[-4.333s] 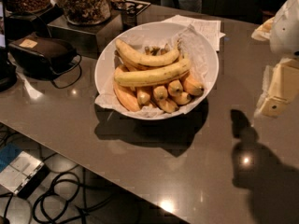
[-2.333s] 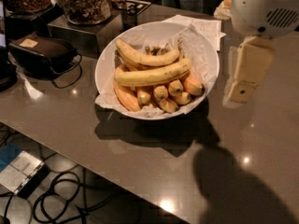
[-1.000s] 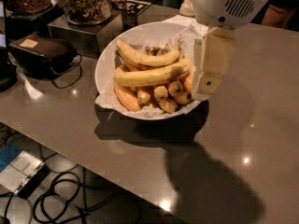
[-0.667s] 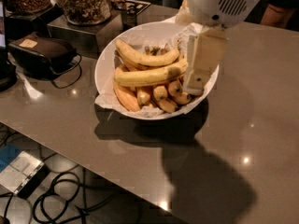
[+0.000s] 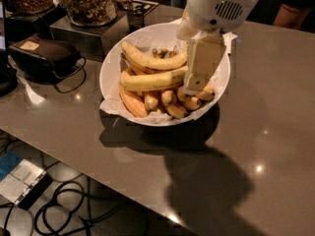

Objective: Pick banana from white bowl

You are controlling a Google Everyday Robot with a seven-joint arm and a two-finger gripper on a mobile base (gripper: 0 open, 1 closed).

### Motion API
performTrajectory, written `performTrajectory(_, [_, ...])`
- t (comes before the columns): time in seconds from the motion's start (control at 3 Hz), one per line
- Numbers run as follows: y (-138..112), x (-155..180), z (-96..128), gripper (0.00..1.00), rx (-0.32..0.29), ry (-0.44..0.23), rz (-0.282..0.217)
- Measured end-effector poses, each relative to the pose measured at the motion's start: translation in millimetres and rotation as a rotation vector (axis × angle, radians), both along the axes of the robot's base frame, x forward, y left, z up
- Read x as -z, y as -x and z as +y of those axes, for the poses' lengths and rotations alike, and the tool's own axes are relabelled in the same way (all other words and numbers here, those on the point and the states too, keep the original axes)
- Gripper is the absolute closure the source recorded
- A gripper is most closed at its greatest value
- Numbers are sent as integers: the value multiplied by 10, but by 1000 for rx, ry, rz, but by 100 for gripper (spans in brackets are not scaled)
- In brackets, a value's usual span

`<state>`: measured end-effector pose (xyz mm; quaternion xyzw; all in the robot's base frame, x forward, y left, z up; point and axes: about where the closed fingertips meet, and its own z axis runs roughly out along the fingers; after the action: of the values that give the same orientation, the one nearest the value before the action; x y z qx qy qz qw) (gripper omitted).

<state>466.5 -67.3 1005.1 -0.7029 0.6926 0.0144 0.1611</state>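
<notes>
The white bowl (image 5: 109,68) stands on the grey table, lined with crumpled white paper. In it lies the banana (image 5: 150,79), long, thick and pale yellow, across the middle. A slimmer, more curved banana (image 5: 147,61) lies behind it, and short orange-yellow bananas (image 5: 166,100) lie in front. My gripper (image 5: 195,86), white and cream, hangs over the right half of the bowl. Its tip is at the right end of the banana and hides that end. The banana rests in the bowl.
Glass jars of snacks (image 5: 87,3) stand on a dark box at the back left. A black device with a cable (image 5: 44,55) lies left of the bowl. The table's front edge runs diagonally at lower left, with cables on the floor (image 5: 69,205) below.
My gripper has come in from the right side of the table and moved left over the bowl towards the right end of the banana. The bananas have not moved.
</notes>
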Motion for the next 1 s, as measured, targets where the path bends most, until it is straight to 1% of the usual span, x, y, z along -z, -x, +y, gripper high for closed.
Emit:
performTrajectory(0.33, [-50,69,51,24,-11,10,18])
performTrajectory(0.67, [-89,117,112,30,-28,17,29])
performTrajectory(1.0, [-116,160,145,42,-35,22,39])
